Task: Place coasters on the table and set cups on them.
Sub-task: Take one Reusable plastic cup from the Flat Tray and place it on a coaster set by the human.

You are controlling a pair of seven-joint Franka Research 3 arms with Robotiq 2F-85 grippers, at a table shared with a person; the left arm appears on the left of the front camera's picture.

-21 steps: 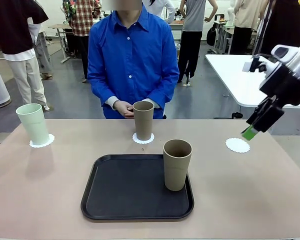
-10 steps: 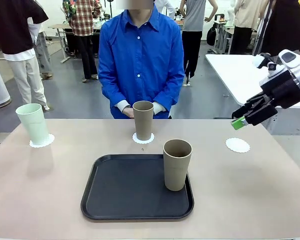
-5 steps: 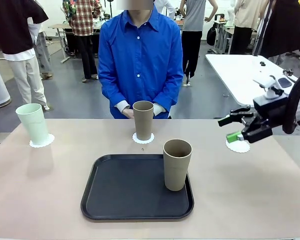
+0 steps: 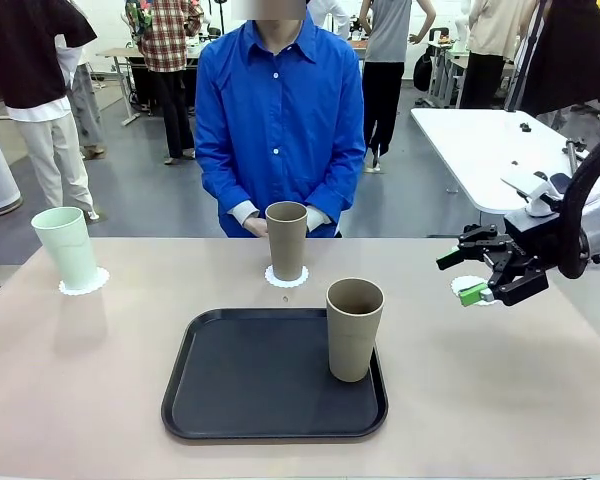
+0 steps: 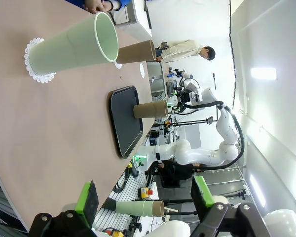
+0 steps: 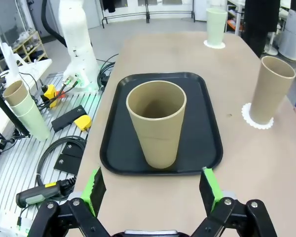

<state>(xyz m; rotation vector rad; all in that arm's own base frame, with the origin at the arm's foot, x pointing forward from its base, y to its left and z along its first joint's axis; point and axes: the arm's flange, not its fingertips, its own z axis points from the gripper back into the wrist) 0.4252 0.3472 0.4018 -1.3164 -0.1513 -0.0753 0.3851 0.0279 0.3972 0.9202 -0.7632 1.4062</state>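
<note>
On the tan table [image 4: 100, 380] a mint green cup [image 4: 65, 247] stands on a coaster [image 4: 84, 283] at the far left. A tan cup [image 4: 286, 240] stands on a second coaster [image 4: 286, 279] in front of the person. The other tan cup [image 4: 354, 328] stands upright on the black tray [image 4: 260, 380]. My right gripper [image 4: 456, 277] hangs open well above the table at the right, pointing left toward that cup [image 6: 157, 123], partly covering a bare coaster [image 4: 459, 286]. My left gripper [image 5: 144, 195] is open with nothing between its pads, far from the mint cup [image 5: 74, 47].
A person in a blue shirt stands at the far edge with hands [image 4: 248, 217] clasped behind the middle cup. A white table [image 4: 480, 150] stands beyond the right corner. Bare tabletop lies left and right of the tray.
My right arm has come down from above the white table and turned its gripper sideways to point left, now well above the table, by the right coaster in the front view. Jaws stayed open. Cups have not moved.
</note>
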